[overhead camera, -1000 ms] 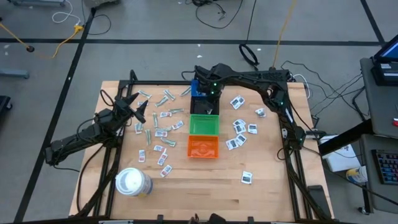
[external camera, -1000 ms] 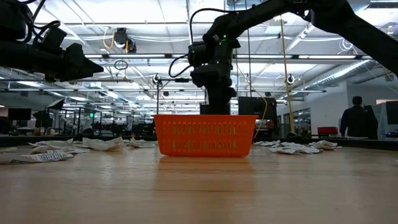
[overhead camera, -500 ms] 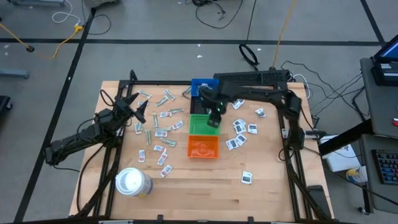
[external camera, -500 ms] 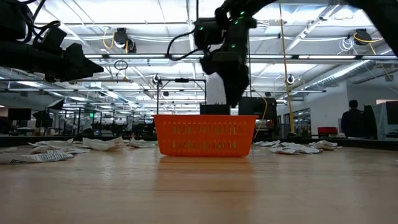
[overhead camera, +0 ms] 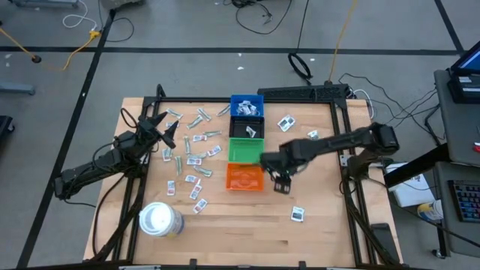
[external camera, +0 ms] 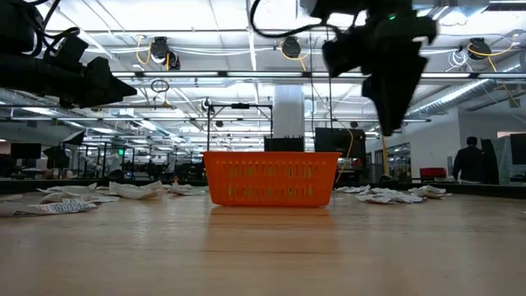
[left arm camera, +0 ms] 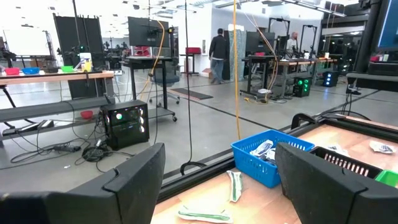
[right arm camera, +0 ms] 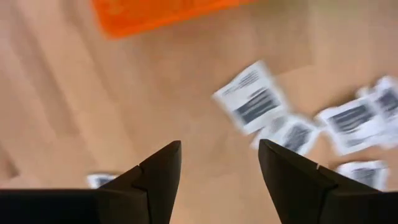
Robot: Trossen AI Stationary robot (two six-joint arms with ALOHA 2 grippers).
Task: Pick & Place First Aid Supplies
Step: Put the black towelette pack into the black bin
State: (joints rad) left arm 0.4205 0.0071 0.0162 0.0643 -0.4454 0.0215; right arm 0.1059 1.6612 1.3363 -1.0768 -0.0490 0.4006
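I am swinging my right pincer [overhead camera: 281, 180] out over bare wood just beside the orange bin [overhead camera: 244, 177], on the side toward my right arm's post. A second ago it was hanging over the black bin, and half a second ago over the green bin [overhead camera: 245, 150]. Its fingers are standing apart with nothing between them. My left pincer [overhead camera: 161, 127] is keeping its place above the scattered strips, fingers spread wide and empty.

Nearest the front edge, one large white tub [overhead camera: 159, 219] is standing upright, and one white square packet [overhead camera: 298, 214] is lying alone. Four bins are sitting in a row running away from the front: orange, green, black, then blue. The blue one is holding several packets.

The first aid supplies are lying in two scatters. More than a dozen small strips and slim wrappers [overhead camera: 191, 146] are spread between my left pincer and the bins. White squares with dark print [overhead camera: 286, 122] are lying on the other side of the bins, some of them hidden under my right arm; several are showing below my right pincer's fingers [right arm camera: 252, 99].

The table [overhead camera: 247, 232] is pale wood planks. Around it, grey floor is carrying black tape lines and loose cables. Beyond, a workshop is stretching off under ceiling strip lights, with desks, monitors and a person [external camera: 470, 160] standing far off.
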